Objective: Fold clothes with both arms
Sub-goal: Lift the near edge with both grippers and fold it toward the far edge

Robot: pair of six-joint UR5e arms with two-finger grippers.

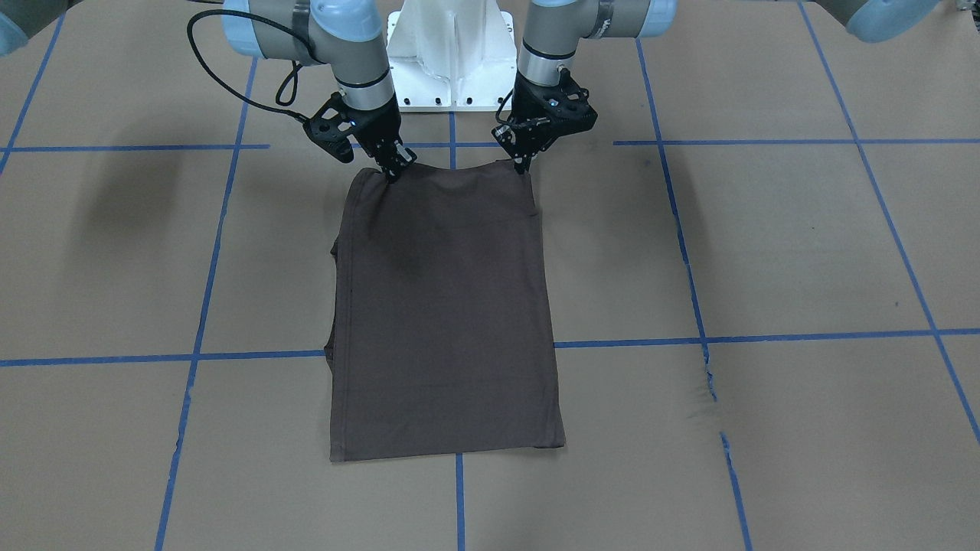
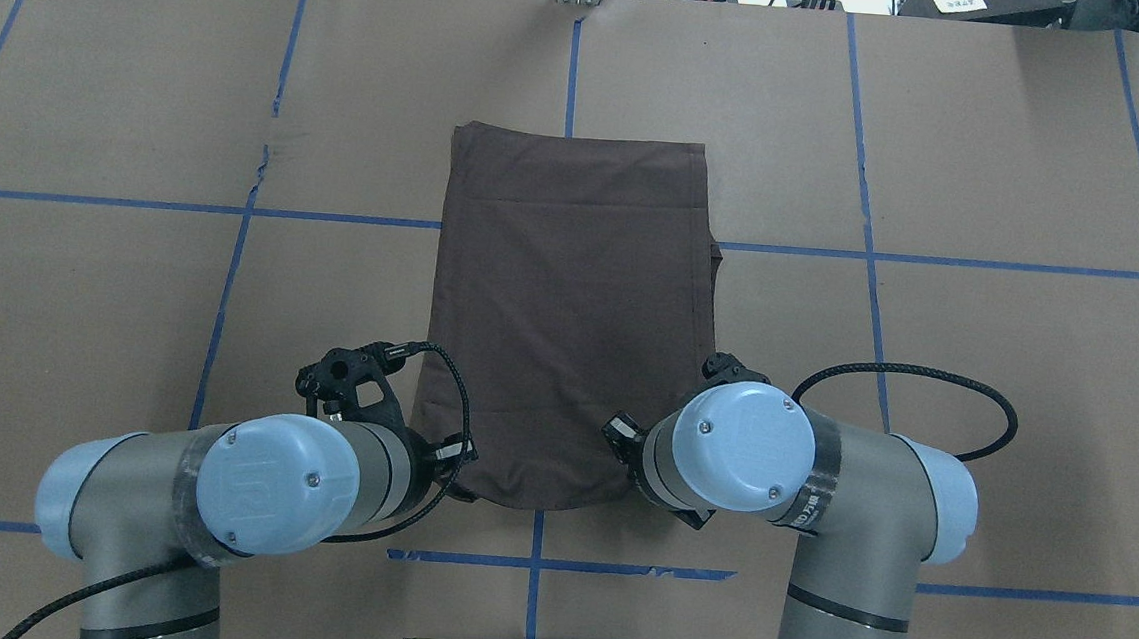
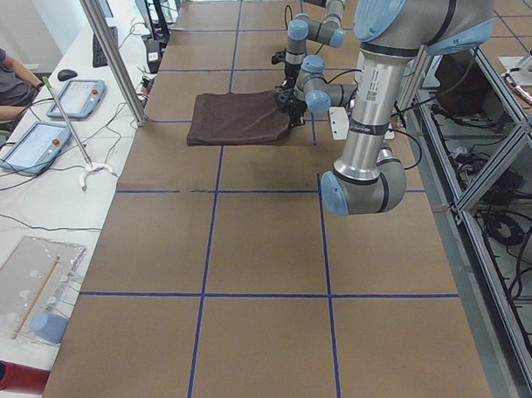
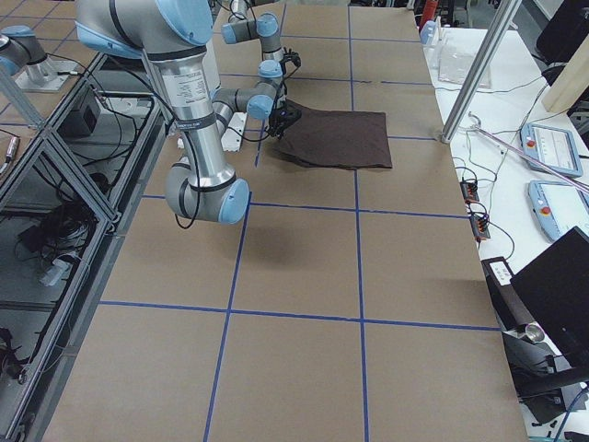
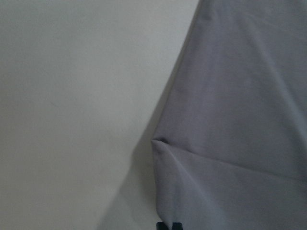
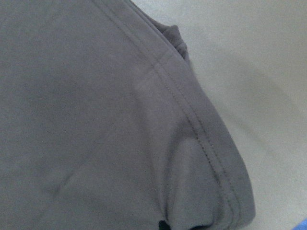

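Note:
The dark grey-brown T-shirt point(image 1: 444, 306) lies as a long folded rectangle on the brown paper table, smooth side up, with no collar or lettering showing. Its edge nearest the robot is raised a little and sags between the two grippers. My left gripper point(image 1: 524, 166) is shut on one corner of that edge. My right gripper point(image 1: 393, 174) is shut on the other corner, by a stitched hem point(image 6: 192, 120). In the overhead view the T-shirt point(image 2: 570, 310) shows, but the wrists hide both sets of fingertips. The left wrist view holds cloth point(image 5: 240, 120) and the left gripper point(image 5: 169, 225) at the bottom edge.
The white pedestal point(image 1: 450, 53) stands just behind the grippers. Blue tape lines point(image 1: 230, 354) grid the paper, which has a small tear point(image 1: 708, 375). A metal post point(image 3: 112, 56), two tablets point(image 3: 78, 88) and a seated person point(image 3: 4, 73) are at the far side bench.

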